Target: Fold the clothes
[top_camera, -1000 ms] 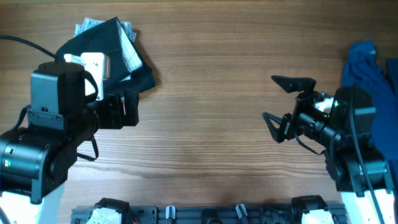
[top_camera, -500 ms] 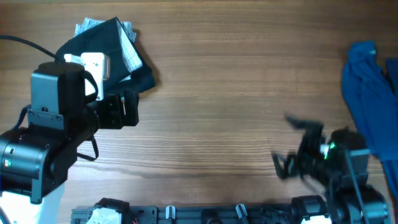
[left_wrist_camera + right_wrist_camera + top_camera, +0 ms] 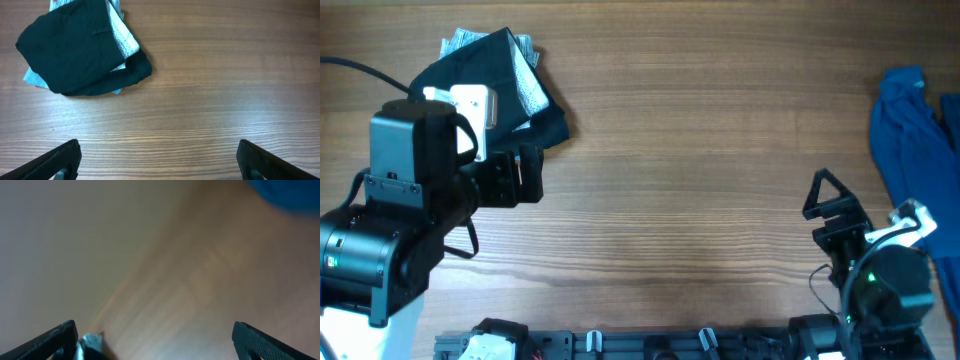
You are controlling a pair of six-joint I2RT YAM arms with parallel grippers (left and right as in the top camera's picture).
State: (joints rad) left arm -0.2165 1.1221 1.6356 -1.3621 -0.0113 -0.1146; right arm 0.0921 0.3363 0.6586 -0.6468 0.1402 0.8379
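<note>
- Judged step: between garments. The black shorts (image 3: 75,45) look already folded, so the royal-blue garment (image 3: 910,140) is likely next.
- The black shorts lie at the far left of the bench (image 3: 700,150), on top of the pale-blue denim shorts (image 3: 125,37), whose edges peep out on both sides.
- The black bundle's long axis runs roughly left to right, and a loose flap points right and a little near.
- The royal-blue garment lies crumpled at the right edge, partly out of view. Its long axis runs far to near.
- The left gripper (image 3: 159,162) hovers just near of the stack, jaws spread wide, holding nothing.
- The right gripper (image 3: 157,341) hovers high at the near right, beside the blue garment but apart from it, jaws spread and empty.
- The next move probably calls for the right arm to reach right, pinch an edge of the blue cloth, and draw it to the bare middle to be flattened.
</note>
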